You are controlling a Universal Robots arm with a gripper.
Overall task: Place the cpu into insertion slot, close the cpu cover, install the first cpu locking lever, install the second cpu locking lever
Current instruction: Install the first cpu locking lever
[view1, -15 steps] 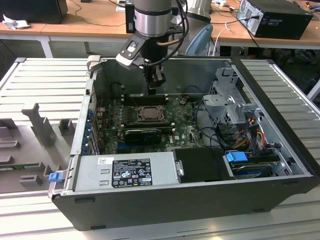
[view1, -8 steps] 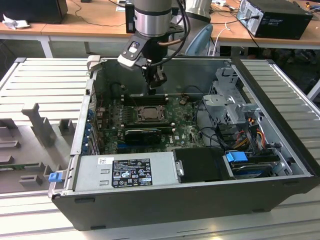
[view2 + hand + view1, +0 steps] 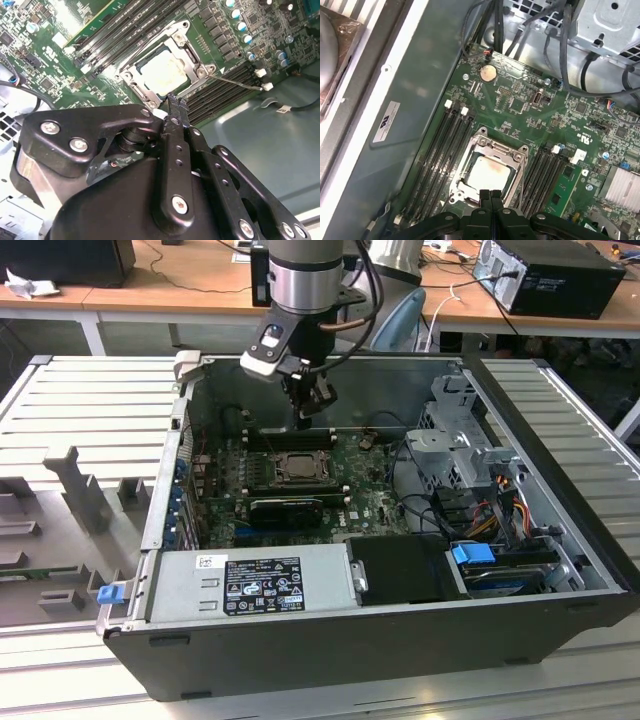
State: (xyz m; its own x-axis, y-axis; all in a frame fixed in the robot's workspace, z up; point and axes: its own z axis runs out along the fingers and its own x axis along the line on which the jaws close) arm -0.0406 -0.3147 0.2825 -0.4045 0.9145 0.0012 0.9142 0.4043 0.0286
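Note:
The cpu (image 3: pixel 487 173) lies in the insertion slot (image 3: pixel 292 468), its pale metal top showing through the window of the cpu cover (image 3: pixel 496 148), which lies flat over it. In the second wrist view the cpu (image 3: pixel 165 70) sits inside the silvery cover frame (image 3: pixel 131 76), and a thin wire lever (image 3: pixel 240 83) sticks out sideways over the memory slots. My gripper (image 3: pixel 308 418) hangs above the socket's far edge in the exterior view. Its two black fingertips (image 3: pixel 491 196) are pressed together, shut, with nothing between them. In the second wrist view the gripper (image 3: pixel 175 101) is just off the socket's edge.
The socket sits in an open computer case (image 3: pixel 330 640) on a slatted table. Black memory slots (image 3: pixel 442 145) flank it on both sides. A drive cage (image 3: pixel 455 445) and loose cables (image 3: pixel 530 30) stand toward the exterior view's right. A power supply (image 3: pixel 255 585) lines the near wall.

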